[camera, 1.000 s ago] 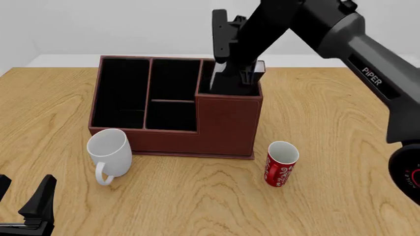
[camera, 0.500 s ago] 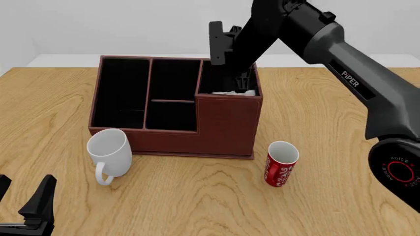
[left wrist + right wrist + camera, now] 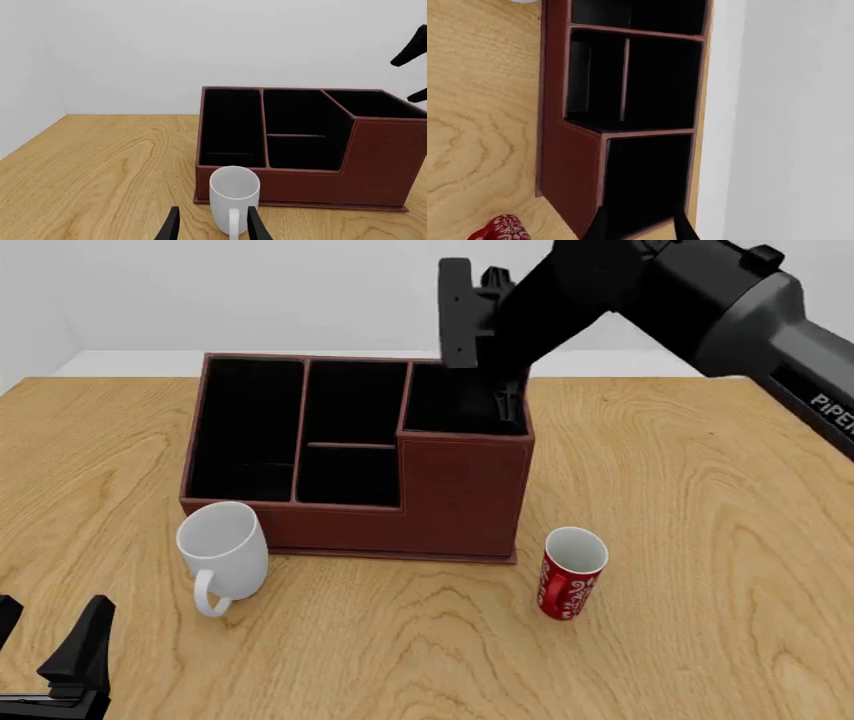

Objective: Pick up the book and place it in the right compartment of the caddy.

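Starting left of the caddy [image 3: 461, 500]: the left tool [image 3: 47, 665] sits low over the wooden surface [image 3: 694, 490], fingers spread with nothing between them, pointed at the white mug [image 3: 223, 545]. That mug stands just in front of the caddy's left front corner, handle toward the arms, and looks empty. On to the caddy itself: the long narrow left section shows only black lining, and the two small middle sections show the same. Over to the right compartment [image 3: 461, 410], behind the taller front wall: it is dark inside, and the book cannot be picked out in any view. The right tool [image 3: 487, 350] hangs just above that compartment, fingers apart and gripping nothing. Right of the caddy, near its front corner, the red mug [image 3: 573, 573] stands upright, open top showing white.
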`<action>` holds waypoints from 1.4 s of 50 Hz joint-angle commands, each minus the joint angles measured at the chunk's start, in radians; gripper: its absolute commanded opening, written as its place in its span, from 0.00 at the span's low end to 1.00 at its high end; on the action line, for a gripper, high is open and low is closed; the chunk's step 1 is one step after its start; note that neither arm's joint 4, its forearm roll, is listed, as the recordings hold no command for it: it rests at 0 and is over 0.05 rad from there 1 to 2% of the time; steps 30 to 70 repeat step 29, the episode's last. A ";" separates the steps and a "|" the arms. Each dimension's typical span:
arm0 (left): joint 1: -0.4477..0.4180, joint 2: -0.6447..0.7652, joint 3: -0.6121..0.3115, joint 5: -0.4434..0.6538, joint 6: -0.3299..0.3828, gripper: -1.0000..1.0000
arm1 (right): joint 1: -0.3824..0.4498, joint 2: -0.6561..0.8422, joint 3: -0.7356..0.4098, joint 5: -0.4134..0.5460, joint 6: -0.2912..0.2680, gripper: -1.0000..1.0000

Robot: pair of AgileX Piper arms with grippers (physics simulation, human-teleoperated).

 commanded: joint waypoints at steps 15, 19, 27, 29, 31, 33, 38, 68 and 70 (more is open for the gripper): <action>0.000 0.000 0.000 0.000 0.000 1.00 | 0.092 -0.537 0.730 -0.488 -0.030 1.00; 0.000 0.000 0.000 0.000 0.000 1.00 | 0.103 -0.599 0.825 -0.591 -0.045 1.00; 0.000 0.000 0.000 0.000 0.000 1.00 | 0.112 -0.699 1.010 -0.824 -0.071 1.00; 0.000 0.000 0.000 0.000 0.000 1.00 | 0.105 -0.718 1.033 -0.883 -0.062 1.00; 0.000 0.000 0.000 0.000 0.000 1.00 | 0.105 -0.718 1.033 -0.883 -0.062 1.00; 0.000 0.000 0.000 0.000 0.000 1.00 | 0.105 -0.718 1.033 -0.883 -0.062 1.00; 0.000 0.000 0.000 0.000 0.000 1.00 | 0.105 -0.718 1.033 -0.883 -0.062 1.00; 0.000 0.000 0.000 0.000 0.000 1.00 | 0.105 -0.718 1.033 -0.883 -0.062 1.00; 0.000 0.000 0.000 0.000 0.000 1.00 | 0.105 -0.718 1.033 -0.883 -0.062 1.00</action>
